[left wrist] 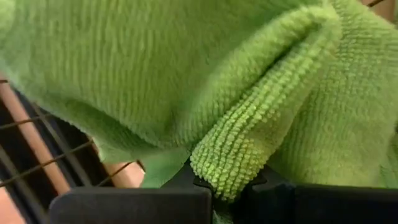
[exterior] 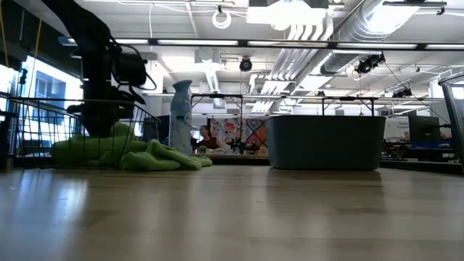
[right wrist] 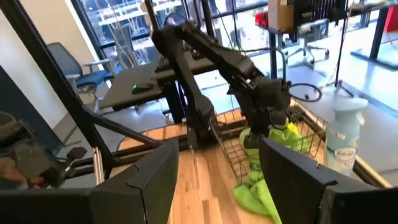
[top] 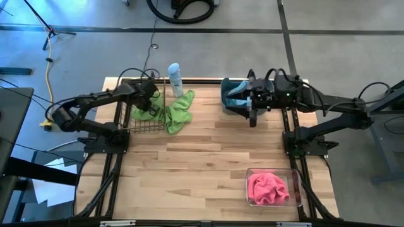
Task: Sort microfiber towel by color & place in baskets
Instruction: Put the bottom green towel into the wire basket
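Two matte black jointed arms are being shown, looped with black cables; a green light is glowing on the right arm point(top: 289, 96).

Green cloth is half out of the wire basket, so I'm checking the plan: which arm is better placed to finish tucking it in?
Left. The left gripper is over the black wire basket, shut on the green towel, part of which spills onto the table. The right gripper hangs open by the grey-blue tub, across the table.
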